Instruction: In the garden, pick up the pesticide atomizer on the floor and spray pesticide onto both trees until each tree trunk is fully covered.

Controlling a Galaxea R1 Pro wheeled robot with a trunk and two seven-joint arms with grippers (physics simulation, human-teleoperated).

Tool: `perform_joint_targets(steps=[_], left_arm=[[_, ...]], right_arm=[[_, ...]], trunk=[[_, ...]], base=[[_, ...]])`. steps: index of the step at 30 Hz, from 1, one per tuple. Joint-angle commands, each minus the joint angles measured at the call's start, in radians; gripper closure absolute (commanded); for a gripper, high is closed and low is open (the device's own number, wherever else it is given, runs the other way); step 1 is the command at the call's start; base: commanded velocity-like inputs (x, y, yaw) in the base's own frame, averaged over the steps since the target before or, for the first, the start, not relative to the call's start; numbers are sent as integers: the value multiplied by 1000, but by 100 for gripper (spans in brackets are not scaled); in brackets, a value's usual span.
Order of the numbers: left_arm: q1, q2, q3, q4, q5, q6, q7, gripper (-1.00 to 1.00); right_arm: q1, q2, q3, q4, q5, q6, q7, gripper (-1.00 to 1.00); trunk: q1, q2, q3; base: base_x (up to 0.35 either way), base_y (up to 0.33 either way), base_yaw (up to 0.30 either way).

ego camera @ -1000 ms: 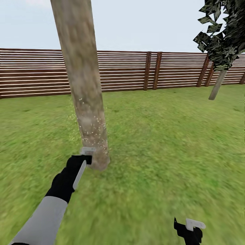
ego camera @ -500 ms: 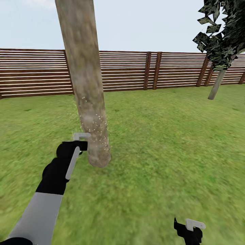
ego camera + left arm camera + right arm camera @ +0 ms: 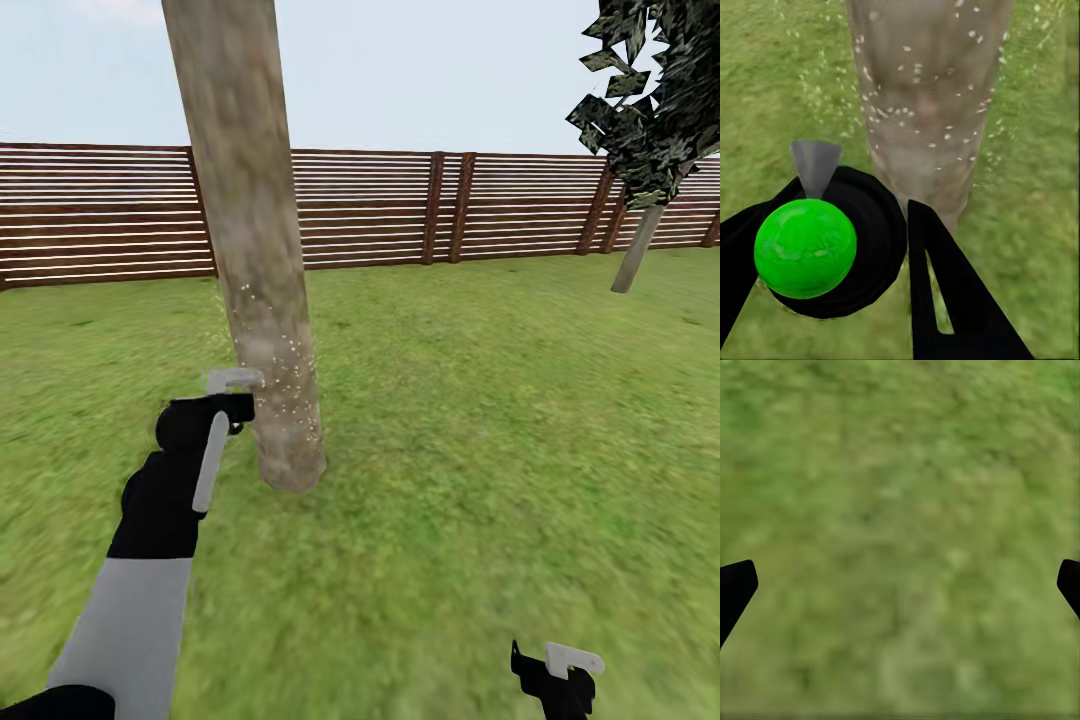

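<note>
My left gripper (image 3: 222, 405) is shut on the pesticide atomizer (image 3: 232, 380), just left of the near tree trunk (image 3: 255, 250). In the left wrist view the atomizer (image 3: 805, 247) is a green dome in a black body between the black fingers (image 3: 945, 300), its grey nozzle pointing at the trunk (image 3: 926, 97). White spray specks dot the trunk's lower part and the grass beside it. A second tree (image 3: 640, 235) with dark foliage stands at the far right. Low over the grass, my right gripper (image 3: 560, 668) is open and holds nothing (image 3: 900, 585).
A brown slat fence (image 3: 450, 205) runs across the back of the lawn (image 3: 480, 420). Open grass spreads between the near trunk and the far tree, and around my right arm.
My left arm has lifted the atomizer higher along the trunk, staying just to its left. The view shifted slightly early on. The right gripper has not moved.
</note>
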Motion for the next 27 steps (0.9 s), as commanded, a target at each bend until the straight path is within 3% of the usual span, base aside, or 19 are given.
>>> perform_joint_targets(steps=[1,4,7,11,13,17,18,20,21,22,23,25,27], left_arm=[[1,-2,-46,0,-10,3,0,100],[-5,-6,-106,7,-9,4,0,100],[-14,-5,-115,56,-9,10,0,100],[-68,21,-110,199,-9,12,0,100],[-91,48,-93,221,-8,13,-6,100],[-101,49,-74,214,0,15,-16,100],[-100,55,-72,213,12,15,-39,100],[-91,111,-68,214,38,15,-99,100],[-88,123,-75,219,50,15,-144,100],[-85,121,-84,221,54,14,-179,100],[-83,119,-117,224,58,13,-196,100],[-82,118,-160,225,60,13,-203,100],[-51,132,-163,238,60,13,-205,100]], right_arm=[[0,0,0,0,0,0,0,-100],[0,0,0,0,0,0,0,-100],[0,0,0,0,0,0,0,-100],[0,0,0,0,0,0,0,-100],[0,0,0,0,0,0,0,-100],[0,0,0,0,0,0,0,-100],[0,0,0,0,0,0,0,-100],[0,0,0,0,0,0,0,-100],[0,0,0,0,0,0,0,-100],[0,0,0,0,0,0,0,-100],[0,0,0,0,0,0,0,-100],[0,0,0,0,0,0,0,-100],[0,0,1,0,0,0,0,-100]], trunk=[[0,0,0],[0,0,0],[0,0,0],[0,0,0],[0,0,0],[0,0,0],[0,0,0],[0,0,0],[0,0,0],[0,0,0],[0,0,0],[0,0,0],[0,0,0]], base=[[0,0,0],[0,0,0],[0,0,0],[0,0,0],[0,0,0],[0,0,0],[0,0,0],[0,0,0],[0,0,0],[0,0,0],[0,0,0],[0,0,0],[0,0,0]])
